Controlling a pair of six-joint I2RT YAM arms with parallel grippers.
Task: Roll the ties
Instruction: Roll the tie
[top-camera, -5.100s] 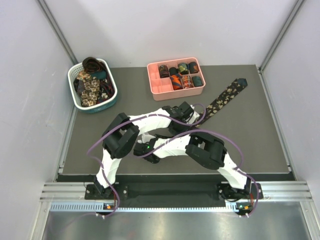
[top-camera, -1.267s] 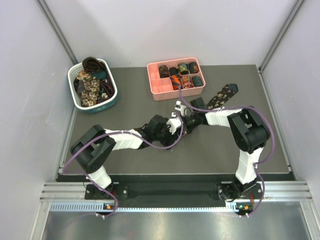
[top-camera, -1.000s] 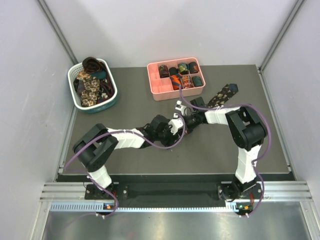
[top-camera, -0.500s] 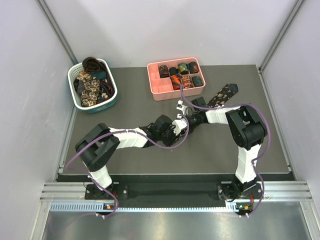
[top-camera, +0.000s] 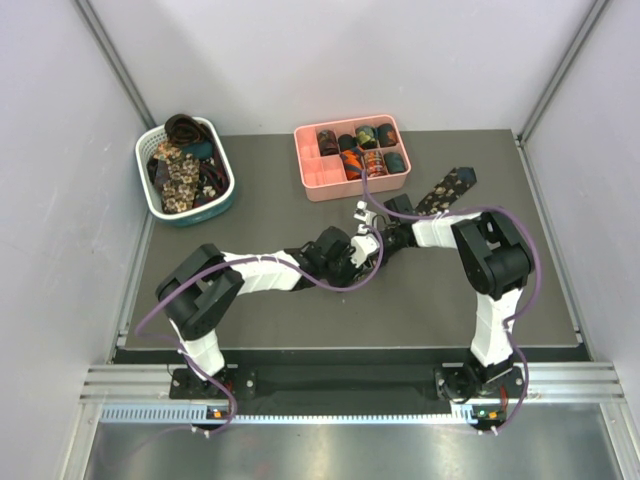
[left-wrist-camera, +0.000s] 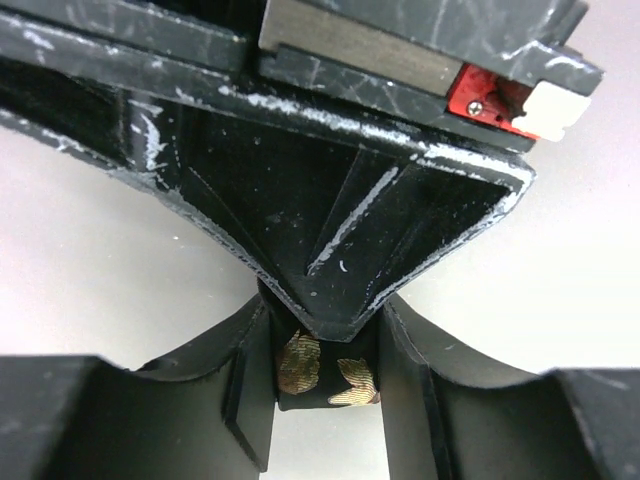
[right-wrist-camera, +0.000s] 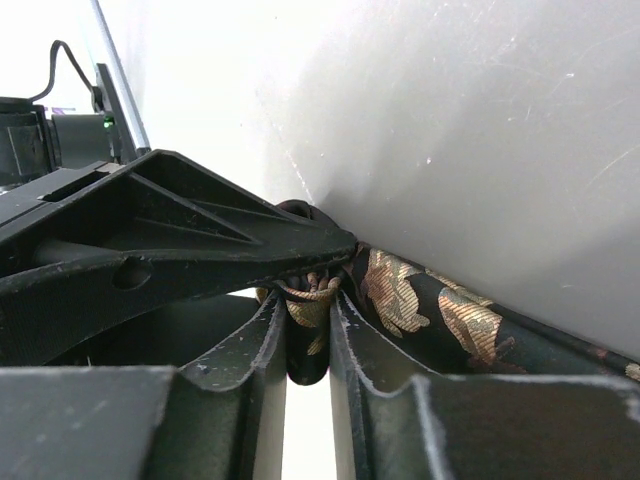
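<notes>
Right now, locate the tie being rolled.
Top view: the tie lies right of centre, front-right of the pink tray, its coiled end gripped by the left pincer and right pincer.

Overhead, the tie's (top-camera: 447, 188) coiled end is hidden; its strip runs off-frame close-up.

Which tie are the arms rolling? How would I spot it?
Find the pink tray at the table's back. Right of it, a dark tie with beige flowers lies diagonally. Unlike the tray's little coils, it is a flat strip.
</notes>
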